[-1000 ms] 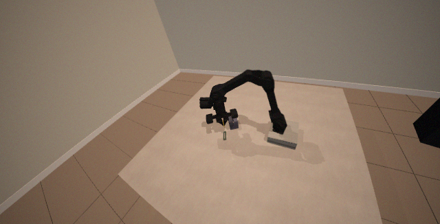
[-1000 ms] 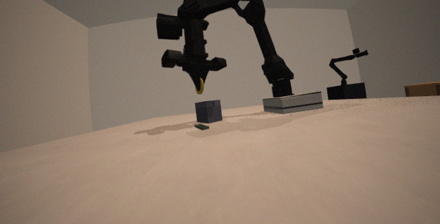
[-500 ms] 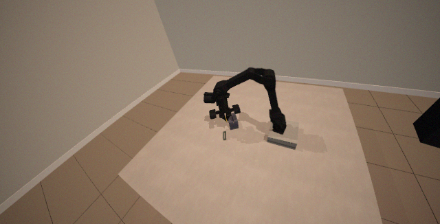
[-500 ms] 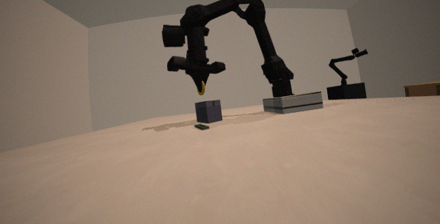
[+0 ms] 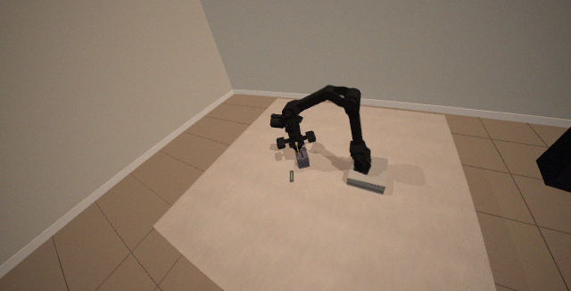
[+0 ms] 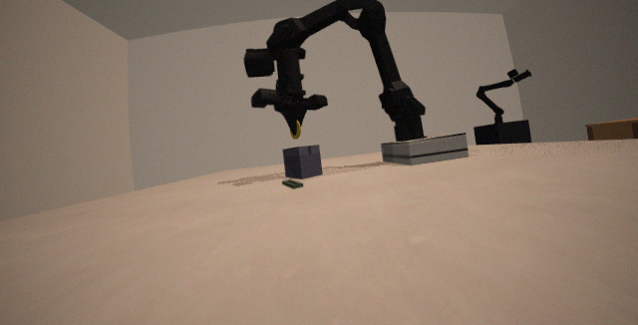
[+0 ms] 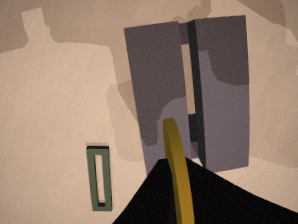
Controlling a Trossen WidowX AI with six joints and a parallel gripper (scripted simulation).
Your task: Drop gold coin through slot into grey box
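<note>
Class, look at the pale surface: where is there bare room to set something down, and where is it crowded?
Bare patches: between the green holder and the arm's base; also from the holder toward the exterior camera.
Crowded: around the grey box, with the coin held above it.

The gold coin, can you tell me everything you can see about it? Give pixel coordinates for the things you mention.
The gold coin (image 5: 297,147) (image 6: 298,130) (image 7: 176,155) is a thin, round, yellow disc that looks like metal, with a plain rim. It is held on edge, tipped slightly in the wrist view, in the shut black pincer (image 6: 295,133). It hangs above the grey box, not touching it.
</note>
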